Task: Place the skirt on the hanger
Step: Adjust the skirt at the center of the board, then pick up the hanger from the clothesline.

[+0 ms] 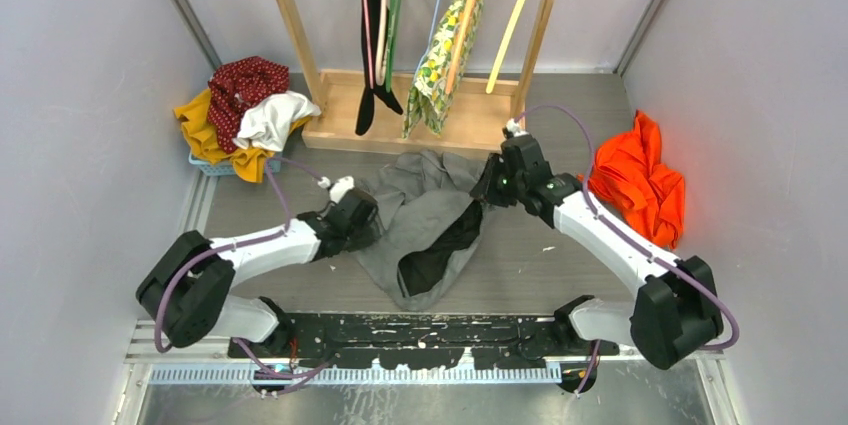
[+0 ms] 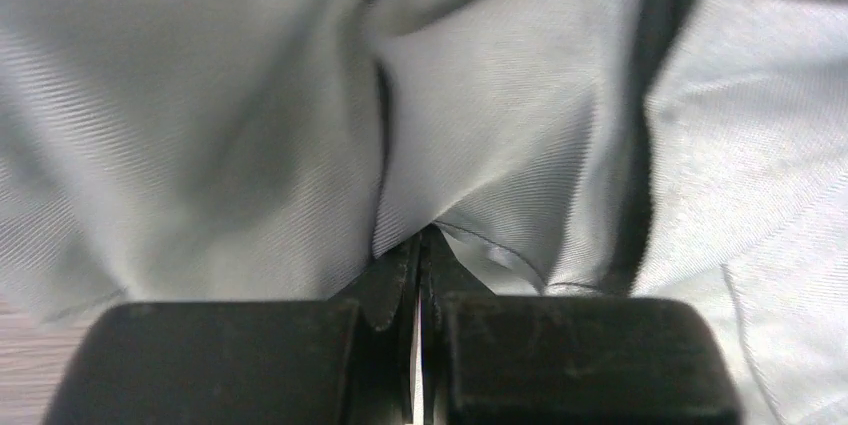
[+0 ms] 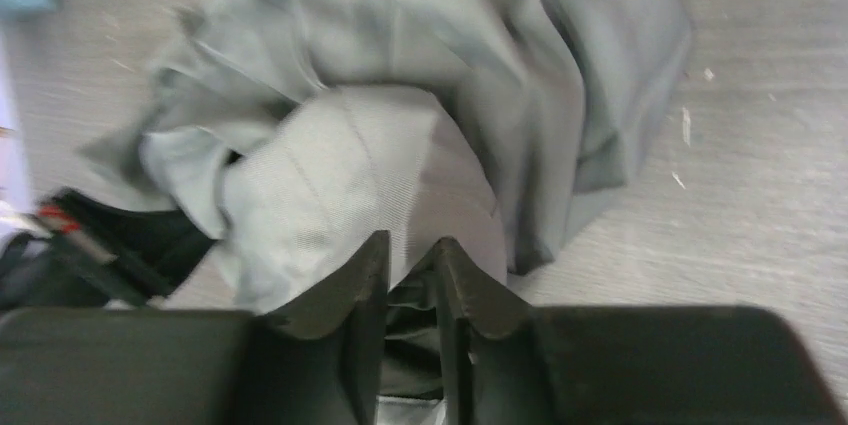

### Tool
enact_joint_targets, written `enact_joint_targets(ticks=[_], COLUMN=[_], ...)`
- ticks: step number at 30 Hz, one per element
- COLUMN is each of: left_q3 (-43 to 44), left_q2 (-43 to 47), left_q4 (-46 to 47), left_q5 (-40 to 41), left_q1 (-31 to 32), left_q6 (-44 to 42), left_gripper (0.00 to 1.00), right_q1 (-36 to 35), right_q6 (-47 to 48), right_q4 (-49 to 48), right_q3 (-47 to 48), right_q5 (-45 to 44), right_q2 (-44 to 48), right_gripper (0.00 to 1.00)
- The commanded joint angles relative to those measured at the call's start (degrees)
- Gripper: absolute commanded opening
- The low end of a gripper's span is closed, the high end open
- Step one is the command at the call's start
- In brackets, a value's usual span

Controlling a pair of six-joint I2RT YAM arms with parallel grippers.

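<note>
Top external view has the grey skirt (image 1: 425,215) lying crumpled on the table (image 1: 560,265), between my two arms and just near of the wooden rack (image 1: 430,110) at the far side. The part at the right claw is off the surface as far as I can see, and none of it is on a hanger. The yellow hanger (image 1: 516,20) on the rack looks bare; I judge it a likely target, but I can't be sure. So the task is at the very start: the skirt is being gripped, and lifting it clear, spreading and hanging it are all left to do.

The left claw (image 1: 360,213) sits at the skirt's left edge. In the left wrist view the left claw (image 2: 420,245) is fully closed, with a fold of grey cloth running right into the tips, so I read it as pinching the skirt.

The right claw (image 1: 490,185) is at the skirt's far right corner. In the right wrist view the right claw (image 3: 412,260) stands at a narrow gap, with a bulge of cloth against the tips and some between them. Whether it grips that cloth or only rests around it I cannot tell.
</note>
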State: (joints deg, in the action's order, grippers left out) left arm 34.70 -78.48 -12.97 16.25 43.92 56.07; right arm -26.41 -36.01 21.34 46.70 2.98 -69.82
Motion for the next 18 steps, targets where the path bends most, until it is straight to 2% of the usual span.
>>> enact_joint_targets(ticks=[1, 3, 5, 9, 18], left_q3=[3.42, 5.01, 5.4, 7.46, 9.53], left_q2=[4.57, 8.15, 11.58, 16.44, 21.97], left_q4=[-10.19, -12.65, -15.0, -20.44, -27.23], left_q5=[-0.52, -4.62, -5.12, -4.03, -0.86], left_q1=[-4.35, -3.49, -1.35, 1.76, 2.43], left_q6=[-10.05, -10.92, -10.95, -10.93, -12.22], left_gripper=[0.01, 0.06, 0.13, 0.2, 0.23], right_q1=[-0.04, -0.02, -0.04, -0.04, -0.04], right_q6=[3.17, 5.3, 8.13, 10.34, 7.92], right_q4=[5.23, 12.01, 18.49, 23.82, 14.26], right_q3=[11.9, 16.83, 24.56, 41.11, 65.38], right_q5=[0.23, -3.64, -6.69, -9.41, -16.23], right_q2=[3.11, 7.84, 10.1, 7.56, -11.4], right_gripper=[0.41, 0.63, 0.71, 0.74, 0.76])
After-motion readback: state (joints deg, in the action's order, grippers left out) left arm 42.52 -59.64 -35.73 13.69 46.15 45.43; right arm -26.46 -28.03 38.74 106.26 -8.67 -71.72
